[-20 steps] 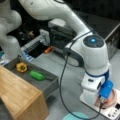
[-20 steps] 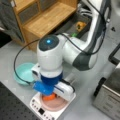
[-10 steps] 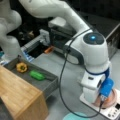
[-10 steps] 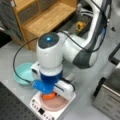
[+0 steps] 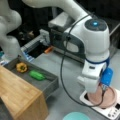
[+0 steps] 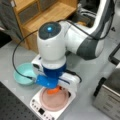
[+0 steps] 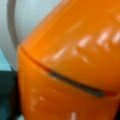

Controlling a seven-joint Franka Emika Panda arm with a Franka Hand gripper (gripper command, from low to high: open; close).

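Hanging at lower centre in a front view, gripper (image 6: 54, 86) sitting right over 1 orange object (image 6: 53, 90) (jaws hidden, hold impossible to tell) above a pink plate (image 6: 61, 101) on a white scale (image 6: 40, 110), teal bowl (image 6: 21, 75) lying at left

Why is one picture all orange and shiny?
In the wrist view the orange object sits so near that it fills the frame, blurred, with pale glare streaks. In both front views everything looks soft; the arm hides the gripper, above the pink plate.
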